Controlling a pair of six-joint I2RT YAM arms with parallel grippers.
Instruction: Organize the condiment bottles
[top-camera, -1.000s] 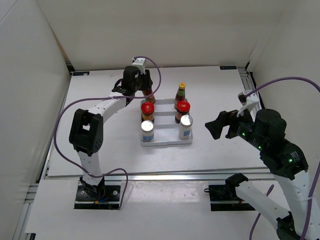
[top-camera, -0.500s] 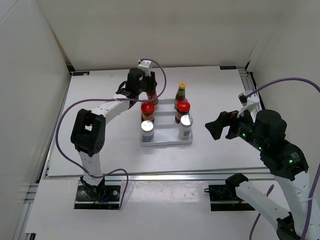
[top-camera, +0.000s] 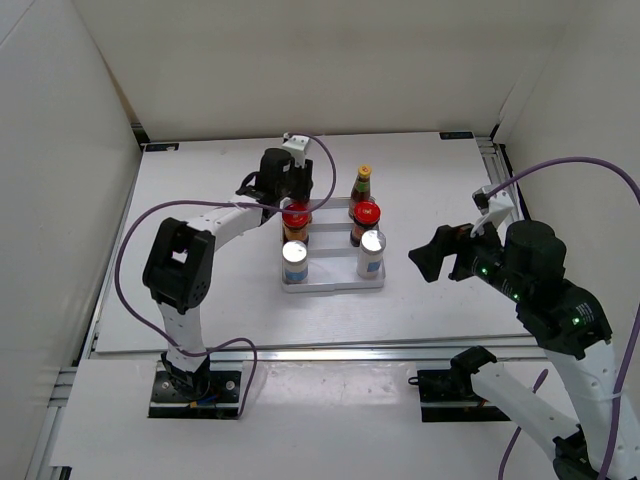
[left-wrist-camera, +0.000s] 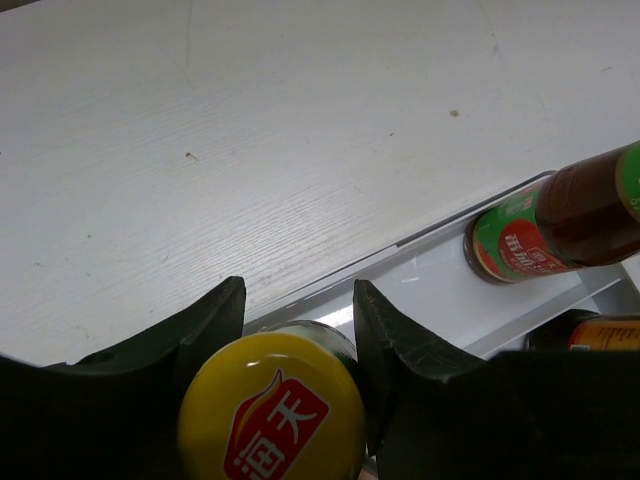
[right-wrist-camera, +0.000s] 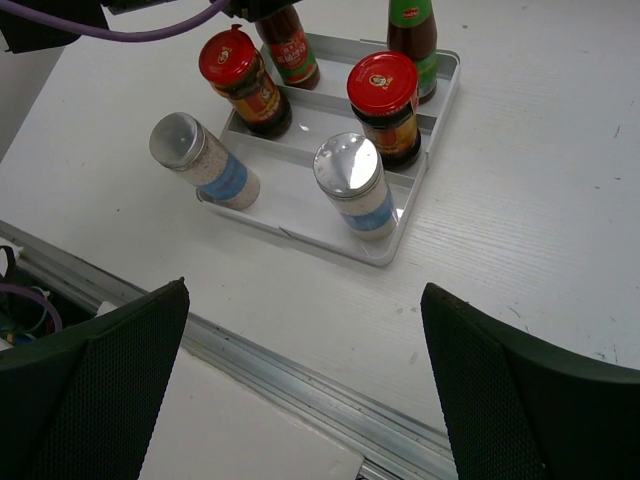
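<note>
Clamping my left fingers (left-wrist-camera: 298, 320) on a yellow-capped sauce bottle (left-wrist-camera: 270, 410), one on each side of its top. It sits over the back-left slot of the tray (right-wrist-camera: 300, 215); can't tell if its base is down. Tray contents, two per row:
- back: held bottle, plus second sauce bottle (right-wrist-camera: 413, 40) on the right
- middle: left jar (right-wrist-camera: 245, 80) and right jar (right-wrist-camera: 385, 100), both red-lidded
- front: left shaker (right-wrist-camera: 205, 160) and right shaker (right-wrist-camera: 355, 185), both silver-topped

My right fingers (right-wrist-camera: 305, 300) are spread wide with nothing in them, hanging over the bare surface (right-wrist-camera: 560, 200) right of the tray, apart from it.
</note>
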